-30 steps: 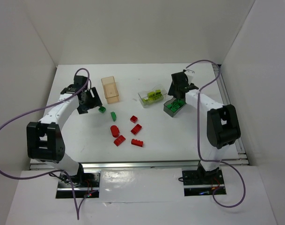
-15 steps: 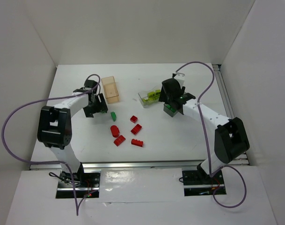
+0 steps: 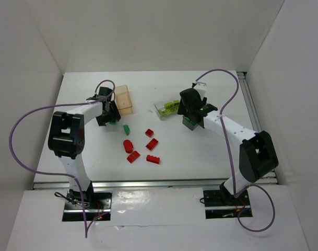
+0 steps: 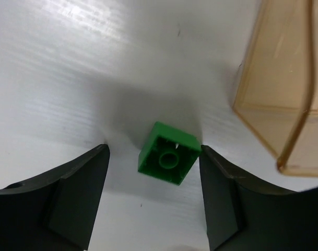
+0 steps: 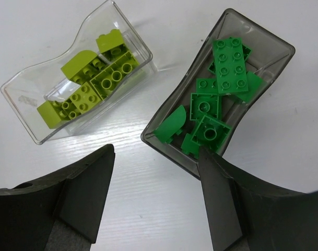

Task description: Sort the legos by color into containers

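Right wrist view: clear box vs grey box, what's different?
Tint: the clear box is colourless, the grey box is smoky dark.
Contents: the clear box holds yellow-green bricks, the grey box holds dark green bricks.
Place: the clear box lies on the left of this view, the grey box on the right.
Shared: both are open-topped and rectangular, and each holds one colour only.

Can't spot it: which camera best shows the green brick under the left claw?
Left wrist: the green brick sits large between open fingers. The top view shows a speck; the right wrist view misses it.
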Controlling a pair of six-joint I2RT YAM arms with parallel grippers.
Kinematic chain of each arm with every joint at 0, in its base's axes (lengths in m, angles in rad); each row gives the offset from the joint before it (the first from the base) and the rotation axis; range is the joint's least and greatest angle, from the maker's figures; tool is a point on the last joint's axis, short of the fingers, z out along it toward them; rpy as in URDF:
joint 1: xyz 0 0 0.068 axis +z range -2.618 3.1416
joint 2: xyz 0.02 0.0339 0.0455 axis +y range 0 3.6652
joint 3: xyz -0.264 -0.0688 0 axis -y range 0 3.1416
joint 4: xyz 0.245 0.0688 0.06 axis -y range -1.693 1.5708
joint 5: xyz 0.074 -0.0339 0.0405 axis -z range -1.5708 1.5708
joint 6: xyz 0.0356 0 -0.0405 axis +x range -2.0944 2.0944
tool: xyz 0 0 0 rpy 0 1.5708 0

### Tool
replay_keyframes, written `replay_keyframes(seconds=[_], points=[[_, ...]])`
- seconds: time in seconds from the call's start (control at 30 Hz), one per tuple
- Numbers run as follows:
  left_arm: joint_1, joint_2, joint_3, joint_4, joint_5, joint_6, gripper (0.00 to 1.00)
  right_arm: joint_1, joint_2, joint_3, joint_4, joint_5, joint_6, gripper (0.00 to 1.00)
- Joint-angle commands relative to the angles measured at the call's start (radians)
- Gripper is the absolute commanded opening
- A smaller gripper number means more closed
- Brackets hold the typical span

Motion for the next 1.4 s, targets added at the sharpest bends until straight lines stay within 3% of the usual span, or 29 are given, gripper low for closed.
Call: replay_keyframes(seconds=[0.0,0.1,0.27,0.33,0.5,0.67,0.87,1.07,1.13,1.27,1.37], points=[[-0.007,0.051,0.045,0.039,0.004,-0.009,0.77,0.015,-0.028,0.018,-0.03,0.045,0.002,0.73],[-0.007,0.046,0.033,0.039,0.015,-0.009,0.68,0.015,-0.051,0.009,-0.05,0.056,0.002,0.73],[-0.028,0.0,0.024,0.004,0.05,-0.009,0.4,0.015,-0.071,0.0,-0.061,0.065,0.011,0.73],[-0.04,-0.037,0.033,-0.034,0.061,0.0,0.34,0.006,-0.082,0.0,-0.081,0.074,0.022,0.73],[-0.134,-0.159,0.074,-0.146,0.063,0.055,0.34,0.043,-0.189,-0.003,-0.103,0.232,0.056,0.75],[-0.325,-0.163,0.234,-0.168,0.175,0.054,0.34,0.012,-0.261,-0.005,-0.173,0.33,0.116,0.78],[-0.525,0.125,0.63,-0.189,0.226,0.054,0.34,-0.028,-0.39,-0.087,-0.214,0.346,0.197,0.8],[-0.574,0.385,0.989,-0.176,0.29,0.045,0.35,-0.048,-0.569,-0.123,-0.295,0.365,0.283,0.82],[-0.599,0.46,1.037,-0.143,0.302,0.034,0.35,-0.048,-0.625,-0.123,-0.349,0.393,0.35,0.82],[-0.608,0.538,1.114,-0.097,0.302,0.014,0.37,-0.048,-0.715,-0.148,-0.349,0.405,0.332,0.82],[-0.608,0.566,1.114,-0.083,0.293,0.014,0.43,-0.048,-0.724,-0.148,-0.394,0.405,0.332,0.83]])
